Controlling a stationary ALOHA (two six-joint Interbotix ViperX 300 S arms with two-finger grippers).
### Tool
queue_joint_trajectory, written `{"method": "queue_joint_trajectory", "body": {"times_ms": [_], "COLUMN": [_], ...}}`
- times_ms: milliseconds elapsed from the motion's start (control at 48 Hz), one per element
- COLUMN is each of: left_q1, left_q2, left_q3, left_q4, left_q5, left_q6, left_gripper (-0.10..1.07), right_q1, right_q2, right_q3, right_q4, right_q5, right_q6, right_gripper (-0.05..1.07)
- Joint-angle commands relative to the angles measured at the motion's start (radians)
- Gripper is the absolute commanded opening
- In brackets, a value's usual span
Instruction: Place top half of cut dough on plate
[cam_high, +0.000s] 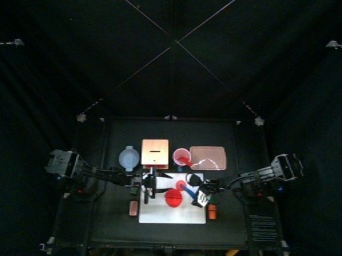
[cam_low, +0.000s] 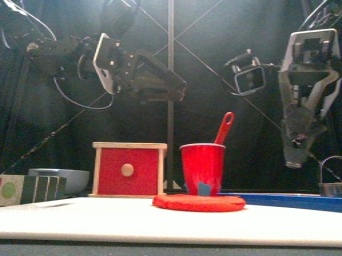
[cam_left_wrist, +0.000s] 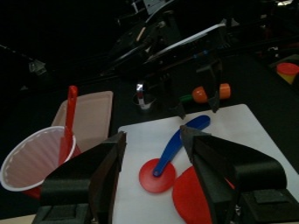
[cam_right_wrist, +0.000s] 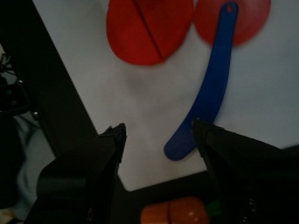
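In the top view the two arms meet over a white board (cam_high: 175, 195) in the lower middle of the frame. The left gripper (cam_left_wrist: 158, 171) hangs above this board with its jaws apart and nothing between them. The right gripper (cam_right_wrist: 160, 144) is also released, with one end of the pizza cutter's blue handle between its jaws.

In the right wrist view a red dough disc (cam_right_wrist: 149, 31) lies at the upper middle of the frame, with a cut line through it. I cannot tell which side of the cut is the top half of cut dough. A second red round piece (cam_right_wrist: 233, 22) lies just beside it at the upper right, and that piece is the wheel of the pizza cutter, joined to its blue handle.

In the front view a red cup (cam_low: 203, 168) with a red tool in it stands at the centre.

The plate (cam_high: 209, 157) lies above the board in the top view, right of centre, well apart from the dough.
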Motion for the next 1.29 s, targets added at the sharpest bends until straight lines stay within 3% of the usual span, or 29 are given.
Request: {"method": "queue_joint_trajectory", "body": {"times_ms": [0,188,396,521,625,708,896,1021,1271], "left_q1": [0.003,0.003,0.003,0.003,0.005,0.005,0.011,0.012,0.04], "left_q2": [-0.028,-0.06,-0.084,-0.084,-0.084,-0.091,-0.117,-0.137,-0.141], "left_q3": [-0.003,0.026,0.044,0.049,0.061,0.08,0.12,0.137,0.15], "left_q4": [-0.002,-0.032,-0.058,-0.06,-0.06,-0.063,-0.069,-0.069,-0.066], "left_q5": [-0.006,-0.006,-0.006,-0.006,-0.012,-0.017,-0.046,-0.048,-0.049], "left_q6": [-0.002,-0.002,-0.002,-0.002,-0.002,-0.002,0.0,0.003,0.008], "left_gripper": [0.88,0.88,0.88,0.88,0.88,0.88,0.88,0.88,0.88], "right_q1": [-0.002,-0.002,-0.032,-0.026,-0.029,-0.028,-0.037,-0.058,-0.077], "right_q2": [0.008,-0.002,-0.037,-0.041,-0.046,-0.057,-0.109,-0.135,-0.097], "right_q3": [-0.077,-0.192,-0.377,-0.426,-0.402,-0.351,-0.132,0.017,0.109], "right_q4": [-0.138,-0.322,-0.4,-0.456,-0.463,-0.469,-0.492,-0.523,-0.538], "right_q5": [0.037,0.152,0.606,0.661,0.584,0.462,-0.02,-0.252,-0.414], "right_q6": [0.002,0.005,-0.025,-0.046,-0.035,-0.023,0.141,0.281,0.333], "right_gripper": [0.92,0.92,0.92,0.92,0.92,0.92,0.92,0.91,0.86]}}
